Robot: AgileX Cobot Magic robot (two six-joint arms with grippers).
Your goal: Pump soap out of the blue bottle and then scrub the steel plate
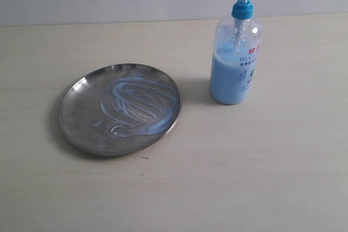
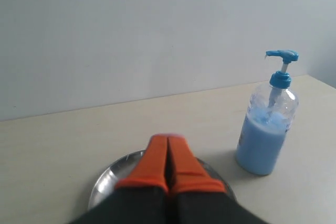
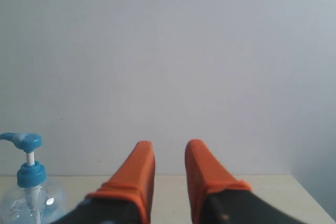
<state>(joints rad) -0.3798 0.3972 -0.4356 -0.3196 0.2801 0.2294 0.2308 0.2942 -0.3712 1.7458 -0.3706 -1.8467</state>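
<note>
Near steel plate (image 1: 80,108), blue bottle (image 1: 235,74); left end effector (image 2: 168,140) clenched, right end effector (image 3: 169,149) released.

The left gripper (image 2: 168,138) has two bright orange fingers (image 2: 156,161), each a smooth wedge that is broad at its base and narrows to a rounded tip. Behind those tips, at the base of each finger, a raised orange lip gives way to a matt black body (image 2: 152,208). The right gripper (image 3: 169,143) is built alike, with two orange fingers (image 3: 137,174) that have blunt rounded tips, flat sloping faces and a thickened orange band at the base, seated in dark, nearly black mounts (image 3: 252,211) just behind that band.
</note>
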